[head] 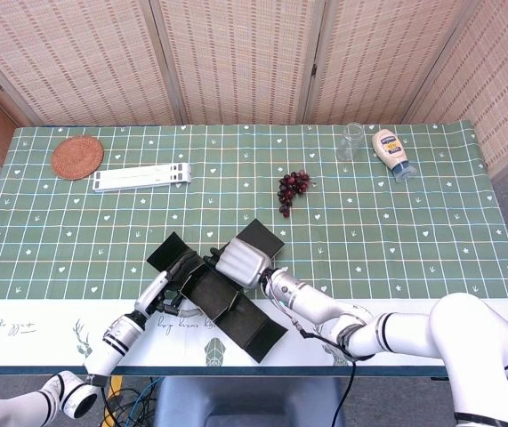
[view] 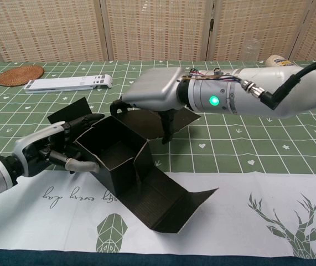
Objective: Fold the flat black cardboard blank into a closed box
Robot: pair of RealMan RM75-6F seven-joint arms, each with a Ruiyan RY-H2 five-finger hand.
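Note:
The black cardboard blank [view: 125, 166] [head: 224, 300] stands half folded near the table's front edge, with raised walls around an open cavity. Its long front flap [view: 177, 202] lies flat toward me. A side flap [view: 68, 113] sticks out at the left. My left hand [view: 51, 149] [head: 170, 279] cups the left wall, with fingers above and below its corner. From above, my right hand [view: 153, 94] [head: 240, 261] hooks its dark fingers [view: 166, 124] over the back wall and holds it upright. Behind the right hand lies the rear flap [head: 261, 237].
Dark grapes [head: 292, 188] lie mid-table. A white flat stand [head: 141, 178] and a woven coaster [head: 77, 157] are at the far left. A glass [head: 351, 141] and a mayonnaise bottle [head: 392, 153] are at the far right. The white cloth border [view: 257, 216] runs along the front edge.

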